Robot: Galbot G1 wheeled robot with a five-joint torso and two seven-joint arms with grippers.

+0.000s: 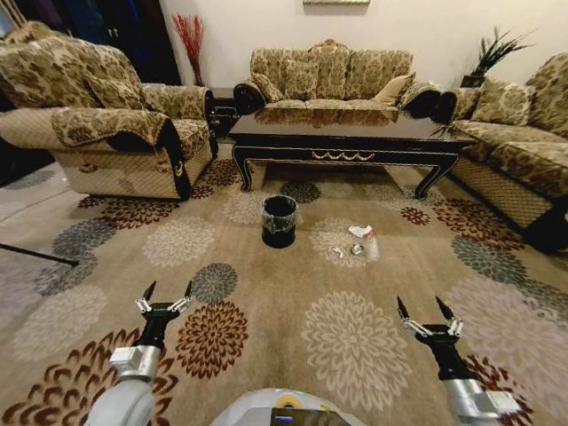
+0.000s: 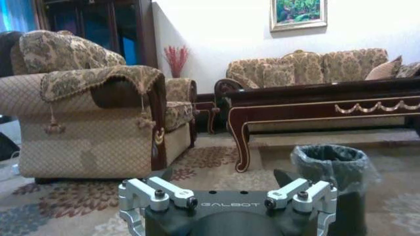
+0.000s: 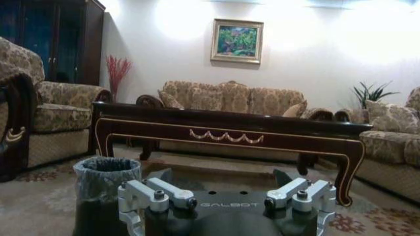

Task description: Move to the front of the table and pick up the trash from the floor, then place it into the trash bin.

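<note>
The dark glossy table [image 1: 346, 142] with gold ornament stands ahead, in front of the far sofa; it also shows in the wrist views [image 2: 328, 105] [image 3: 229, 130]. On the patterned carpet floor [image 1: 266, 302] before it sits the black trash bin [image 1: 280, 220] with a clear liner [image 2: 331, 164] [image 3: 105, 187]. Just right of the bin lie small scraps of trash [image 1: 358, 240], white and greyish. My left gripper [image 1: 168, 295] and right gripper [image 1: 424, 313] hover low in the foreground, both open and holding nothing, well short of the trash.
An armchair [image 1: 115, 124] stands at the left, a sofa [image 1: 324, 84] behind the table, another sofa [image 1: 524, 142] at the right. A thin dark bar [image 1: 35, 255] lies on the floor at far left. Open carpet lies between me and the bin.
</note>
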